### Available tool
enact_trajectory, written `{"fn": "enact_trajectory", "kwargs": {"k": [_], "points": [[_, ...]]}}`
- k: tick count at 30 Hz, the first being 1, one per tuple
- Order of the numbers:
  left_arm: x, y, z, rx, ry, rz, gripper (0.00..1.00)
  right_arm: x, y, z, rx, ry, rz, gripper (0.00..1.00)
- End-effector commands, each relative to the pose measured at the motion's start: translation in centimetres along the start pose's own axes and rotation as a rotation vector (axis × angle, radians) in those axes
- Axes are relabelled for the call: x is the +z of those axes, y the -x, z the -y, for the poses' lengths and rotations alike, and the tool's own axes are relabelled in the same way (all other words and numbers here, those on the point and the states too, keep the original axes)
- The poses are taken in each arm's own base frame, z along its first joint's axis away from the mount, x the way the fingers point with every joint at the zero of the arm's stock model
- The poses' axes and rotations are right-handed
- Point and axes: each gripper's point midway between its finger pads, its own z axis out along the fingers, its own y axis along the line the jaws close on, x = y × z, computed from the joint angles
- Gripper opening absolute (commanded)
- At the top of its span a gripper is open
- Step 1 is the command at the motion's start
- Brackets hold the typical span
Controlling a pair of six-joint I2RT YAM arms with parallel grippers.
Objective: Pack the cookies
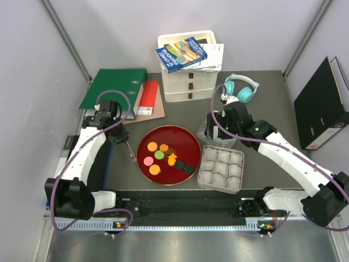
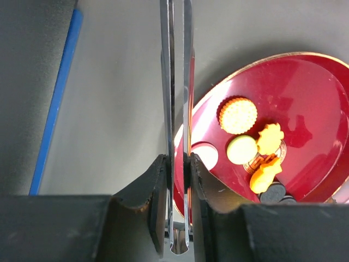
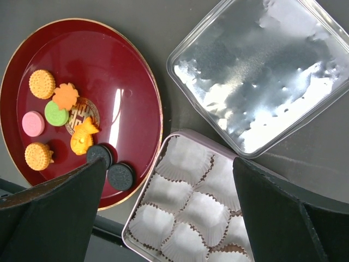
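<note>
Tweezers [image 2: 170, 82] sit clamped in left gripper [image 2: 177, 164], tips beside plate [image 2: 305, 93], to lift cookies [image 1: 152, 146]; right gripper [image 3: 170, 210] hangs fully open above tin [image 3: 144, 185].

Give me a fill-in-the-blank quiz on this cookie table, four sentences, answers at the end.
1. The cookies lie on a round plate coloured ___.
2. The left gripper is clamped on metal ___.
3. The paper cups in the tin are all ___.
4. The right gripper holds nothing and is wide ___.
Answers: red; tweezers; empty; open.
</note>
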Motion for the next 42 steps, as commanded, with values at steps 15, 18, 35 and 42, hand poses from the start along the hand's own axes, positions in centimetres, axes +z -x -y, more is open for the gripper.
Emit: {"fn": "enact_trajectory", "kwargs": {"k": [15, 18, 35, 42], "points": [[-1.1, -0.6, 0.8, 0.035, -0.060, 0.020, 0.35, -2.3, 0.6, -0.6, 0.027, 0.038, 0.052, 0.99], [-1.1, -0.7, 0.7, 0.037, -0.056, 0.021, 0.36, -2.3, 0.5, -0.6, 0.024, 0.039, 0.050, 0.99], [-1.2, -1.3, 0.2, 0.018, -0.055, 0.024, 0.33, -2.1, 0.2, -0.3, -0.015, 0.043, 0.050, 0.99], [-3.9, -0.4, 2.7, 0.093, -0.135, 0.085, 0.28, -2.4, 0.4, -0.4, -0.023, 0.048, 0.061, 0.99]]}}
